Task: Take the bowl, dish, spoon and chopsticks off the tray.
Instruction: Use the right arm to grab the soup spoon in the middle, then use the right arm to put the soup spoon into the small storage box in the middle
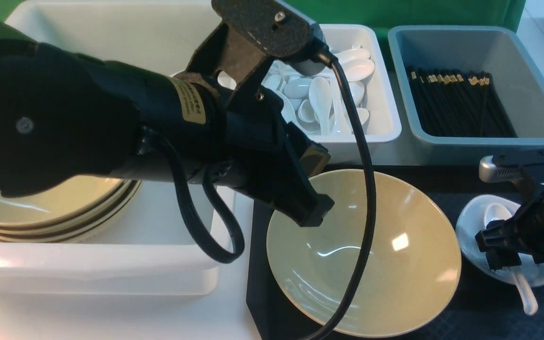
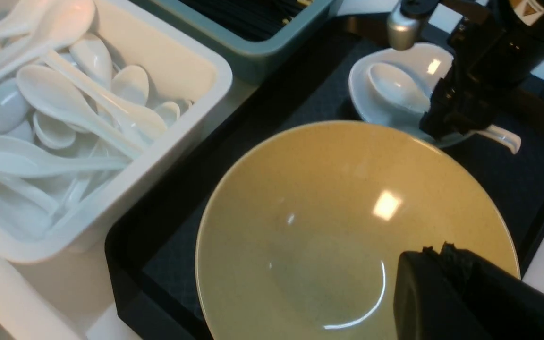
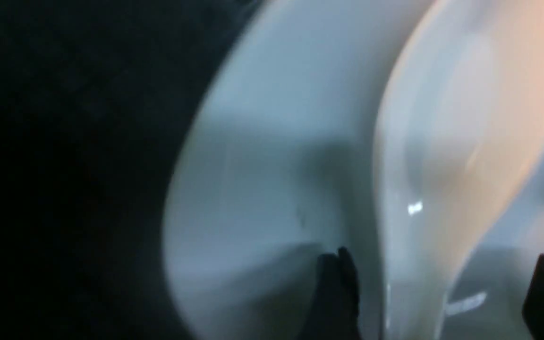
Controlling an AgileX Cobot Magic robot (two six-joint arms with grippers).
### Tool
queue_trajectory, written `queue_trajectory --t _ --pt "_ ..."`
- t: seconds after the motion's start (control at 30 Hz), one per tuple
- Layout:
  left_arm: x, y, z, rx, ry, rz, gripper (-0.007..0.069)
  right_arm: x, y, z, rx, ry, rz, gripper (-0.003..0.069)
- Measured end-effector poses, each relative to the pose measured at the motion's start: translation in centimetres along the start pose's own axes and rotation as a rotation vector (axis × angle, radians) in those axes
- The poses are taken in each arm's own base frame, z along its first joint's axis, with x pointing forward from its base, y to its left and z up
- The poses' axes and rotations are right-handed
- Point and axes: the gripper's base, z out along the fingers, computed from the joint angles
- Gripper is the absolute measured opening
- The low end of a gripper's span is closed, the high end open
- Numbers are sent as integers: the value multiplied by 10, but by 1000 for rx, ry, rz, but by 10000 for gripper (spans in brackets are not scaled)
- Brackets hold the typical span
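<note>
The olive-yellow bowl [image 1: 385, 264] [image 2: 328, 203] sits on the left half of the black tray [image 1: 260, 302] [image 2: 173, 198]. My left gripper [image 1: 320, 213] [image 2: 435, 249] hovers over the bowl's left side, shut and empty. To the right, the white dish [image 1: 468, 222] [image 2: 364, 89] [image 3: 262, 165] holds the white spoon [image 1: 495, 212] [image 2: 395, 87] [image 3: 446, 141], whose handle sticks out over the near rim. My right gripper [image 1: 498, 245] [image 3: 442, 295] is down in the dish, open, with one finger on each side of the spoon's handle. The chopsticks are in the blue-grey bin.
A large white tub [image 1: 111, 269] at left holds a stack of olive bowls [image 1: 55, 212]. Behind the tray stand a white tub [image 1: 387, 118] [image 2: 206, 123] full of white spoons and a blue-grey bin [image 1: 531, 89] of black gold-banded sticks.
</note>
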Motion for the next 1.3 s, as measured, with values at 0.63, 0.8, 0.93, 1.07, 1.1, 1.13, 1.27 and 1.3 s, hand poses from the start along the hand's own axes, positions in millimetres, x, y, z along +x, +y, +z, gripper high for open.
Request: queue_trajectory --t 0.63,0.8,0.93,1.07,1.1,1.13,1.27,1.3 --pt "12 8 -18 -98 133 156 -10 -32 3 -41 12 -33 -87 330" --pt "26 11 -56 -182 235 110 -10 -63 32 -112 -48 -272 -182 330" --pt "33 11 -66 -191 295 75 -10 -88 58 -144 -109 -431 -222 330" --pt "36 8 -67 -170 323 41 -10 -135 86 -165 -192 -653 -185 330" --pt "36 8 -67 -169 323 40 -10 -136 88 -162 -194 -651 -184 330" --pt "36 7 -67 -161 321 33 -10 -153 96 -162 -219 -701 -162 330" --pt "34 4 -66 -131 305 9 -10 -195 121 -134 -275 -738 -130 329" --pt "34 4 -66 -127 302 7 -10 -197 122 -132 -275 -737 -130 329"
